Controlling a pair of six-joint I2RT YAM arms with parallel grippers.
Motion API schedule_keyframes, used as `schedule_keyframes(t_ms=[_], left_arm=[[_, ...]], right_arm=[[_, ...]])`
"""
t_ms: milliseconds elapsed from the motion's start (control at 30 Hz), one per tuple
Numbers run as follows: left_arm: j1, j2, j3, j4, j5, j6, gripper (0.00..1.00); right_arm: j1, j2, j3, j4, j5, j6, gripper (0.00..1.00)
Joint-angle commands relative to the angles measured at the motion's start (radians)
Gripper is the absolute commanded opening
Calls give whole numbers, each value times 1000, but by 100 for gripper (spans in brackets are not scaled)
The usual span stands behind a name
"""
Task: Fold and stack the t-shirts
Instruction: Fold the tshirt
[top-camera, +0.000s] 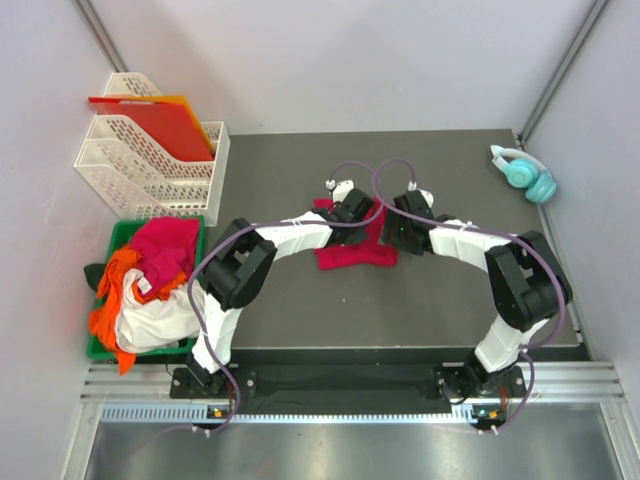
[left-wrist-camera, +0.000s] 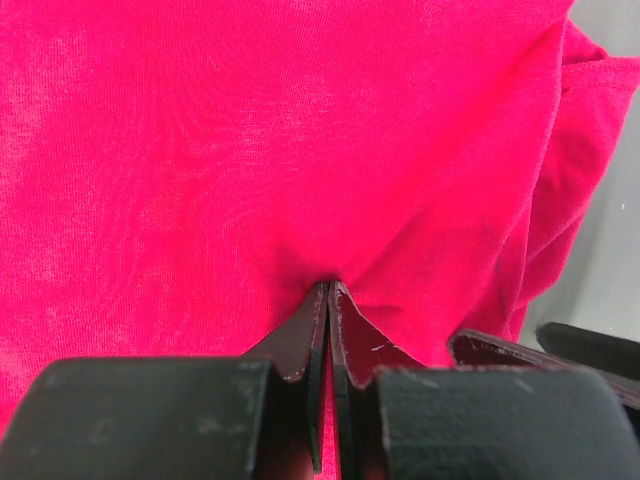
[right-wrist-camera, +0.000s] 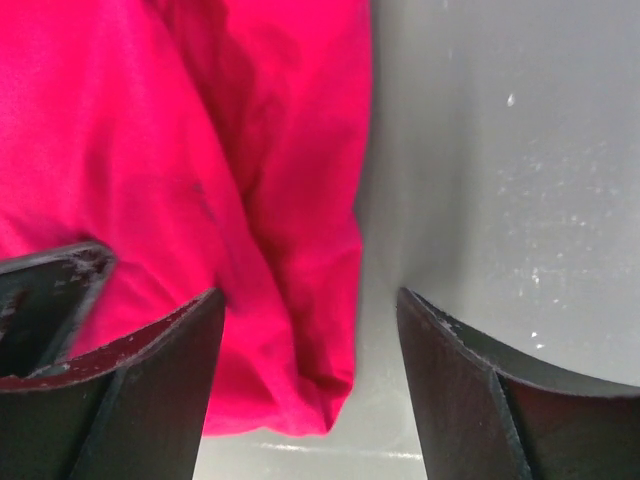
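**Left pinches, right gapes**

One crimson-red soft cloth t-shirt lies mid-worktop. Three more, a pinkish-red shirt, orange shirt and white shirt, are heaped in the green plastic crate. Only the close-ups show the grip: the left tool is clamped on crimson cloth, while the right tool is spread wide over the shirt's edge, gripping nothing.

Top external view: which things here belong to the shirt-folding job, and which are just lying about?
Job in hand:
- crimson t-shirt on the table, pinched by the left gripper
- right gripper, open at the shirt's edge
- pile of t-shirts in the green bin

Lying about:
- teal headphones
- white file trays
- red-orange sheet standing in them
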Motion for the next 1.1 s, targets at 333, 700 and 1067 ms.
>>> schedule_keyframes(t_ms=[333,700,1067], left_arm=[[5,35,-22,-39,40,-15,4],[6,34,-22,-55,28,-19,3],[3,5,-34,-73,26,-16,1]], right_arm=[[-8,135,0,98,-84,9,61],[11,155,9,-3,10,-4,26],[24,98,-2,-87,120,-11,0]])
